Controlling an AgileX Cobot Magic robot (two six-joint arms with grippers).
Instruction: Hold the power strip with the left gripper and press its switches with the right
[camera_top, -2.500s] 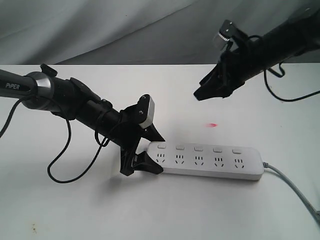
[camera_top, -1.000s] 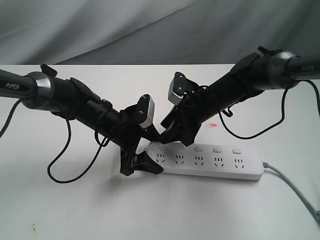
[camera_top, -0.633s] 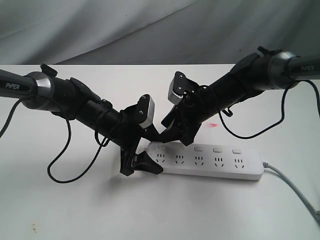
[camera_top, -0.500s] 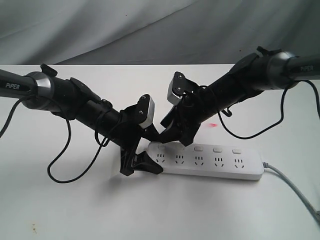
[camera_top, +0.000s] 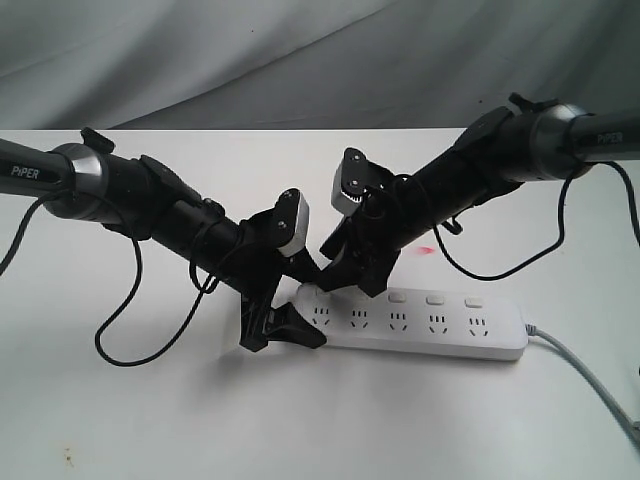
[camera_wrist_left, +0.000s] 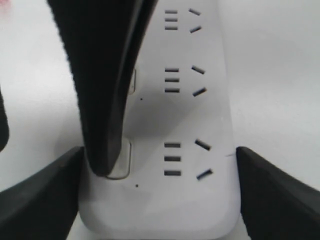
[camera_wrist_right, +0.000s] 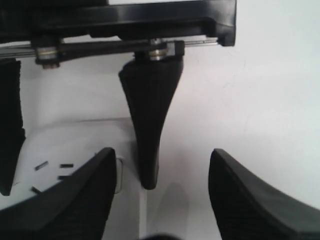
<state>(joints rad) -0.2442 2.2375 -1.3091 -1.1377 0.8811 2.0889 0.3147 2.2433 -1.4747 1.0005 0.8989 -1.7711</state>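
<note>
At the cordless end of the power strip (camera_top: 440, 330), where the left gripper (camera_top: 303, 305) clamps it flat on the table (camera_top: 420, 420), the right gripper (camera_top: 353, 281) has swung down, jaws wide, one tip apparently on the end switch (camera_wrist_left: 124, 161), so pressing can begin.

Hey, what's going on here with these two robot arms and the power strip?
The left gripper clamps one end of the white power strip, steadying it on the table. The right gripper, jaws open, has one fingertip on the switch nearest that end; whether it is pressed in is unclear.
</note>
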